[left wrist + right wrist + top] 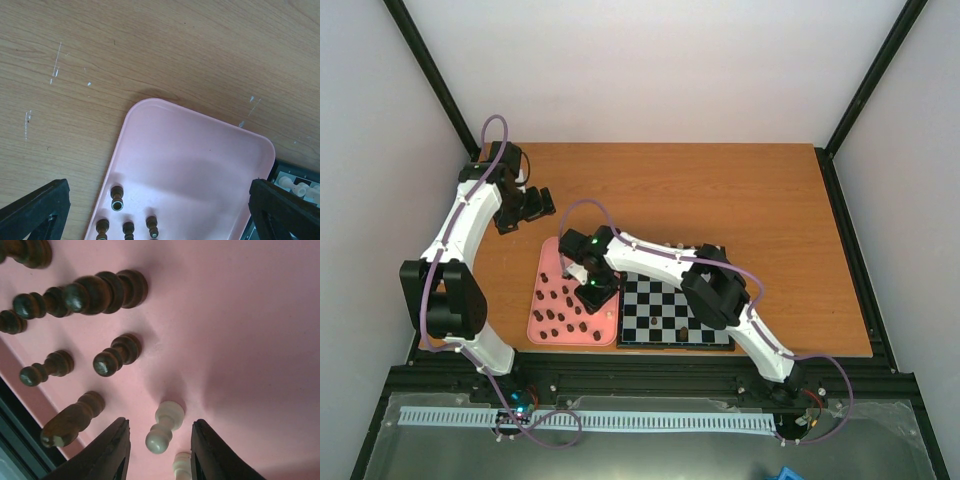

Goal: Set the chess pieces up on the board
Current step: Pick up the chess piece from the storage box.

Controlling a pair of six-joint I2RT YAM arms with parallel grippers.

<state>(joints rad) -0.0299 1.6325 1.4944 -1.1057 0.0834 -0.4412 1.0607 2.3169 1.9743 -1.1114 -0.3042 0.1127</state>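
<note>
Standing upright on the tray (260, 315), a cream pawn (164, 430) is bracketed by the spread right gripper (160, 422).

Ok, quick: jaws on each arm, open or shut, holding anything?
Left gripper: jaws wide open, empty, above the table by the pink tray.
Right gripper: jaws open either side of a white pawn on the pink tray, not closed on it.

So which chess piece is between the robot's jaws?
The cream pawn on the pink tray, midway between the right arm's open jaws. Another cream piece only peeks in below; the brown pieces sit outside.
</note>
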